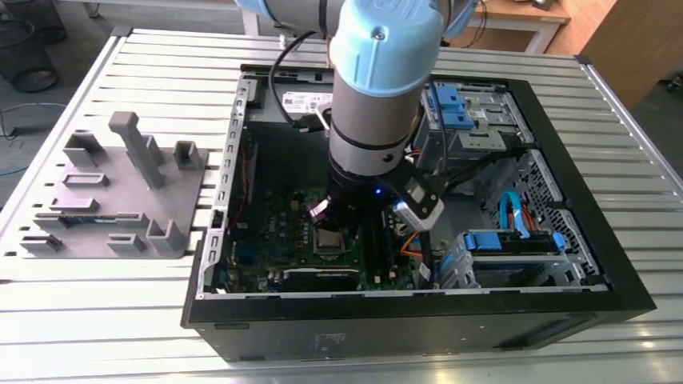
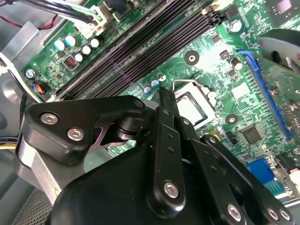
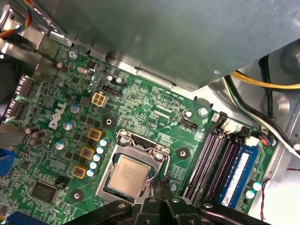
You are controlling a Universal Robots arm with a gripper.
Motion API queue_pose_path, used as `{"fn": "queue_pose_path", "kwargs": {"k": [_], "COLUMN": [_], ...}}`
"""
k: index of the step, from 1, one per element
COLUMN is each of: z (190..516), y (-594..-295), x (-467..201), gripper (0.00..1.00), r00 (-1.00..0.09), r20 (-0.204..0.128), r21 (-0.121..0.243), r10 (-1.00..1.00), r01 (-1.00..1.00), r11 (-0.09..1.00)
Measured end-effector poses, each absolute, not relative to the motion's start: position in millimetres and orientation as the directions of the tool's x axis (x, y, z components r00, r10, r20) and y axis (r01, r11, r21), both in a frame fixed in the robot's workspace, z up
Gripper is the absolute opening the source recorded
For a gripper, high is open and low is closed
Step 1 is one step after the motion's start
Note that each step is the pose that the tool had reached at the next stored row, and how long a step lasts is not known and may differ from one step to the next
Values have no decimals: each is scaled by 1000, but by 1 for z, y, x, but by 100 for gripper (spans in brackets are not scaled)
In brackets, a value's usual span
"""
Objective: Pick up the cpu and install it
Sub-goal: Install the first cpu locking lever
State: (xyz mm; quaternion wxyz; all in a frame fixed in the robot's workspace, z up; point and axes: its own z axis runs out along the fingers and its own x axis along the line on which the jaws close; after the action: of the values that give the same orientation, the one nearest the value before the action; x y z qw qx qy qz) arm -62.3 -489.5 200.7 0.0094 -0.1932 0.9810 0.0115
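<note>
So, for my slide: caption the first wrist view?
The cpu sits in the motherboard socket, hand poised beside it.

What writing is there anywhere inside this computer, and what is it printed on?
motherboard: a large white maker's logo near one edge; I leave it unquoted.
motherboard, elsewhere: tiny white lettering, too small to read.
cpu: dark print on its metal top, too small to read.
white sticker inside the computer case: too small to read.

The cpu (image 3: 127,176) has a pale, brushed metal top. The claw (image 2: 165,101) is matt black with shiny screws. The worktop (image 1: 128,320) is ribbed, pale metal.
</note>
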Motion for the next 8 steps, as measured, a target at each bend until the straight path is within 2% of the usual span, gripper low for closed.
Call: {"fn": "queue_pose_path", "kwargs": {"k": [8], "z": [197], "y": [-497], "x": [-62], "gripper": [11], "r00": [-925], "r20": [-23], "r21": [19], "r10": [-379], "r01": [-379], "r11": [925]}}
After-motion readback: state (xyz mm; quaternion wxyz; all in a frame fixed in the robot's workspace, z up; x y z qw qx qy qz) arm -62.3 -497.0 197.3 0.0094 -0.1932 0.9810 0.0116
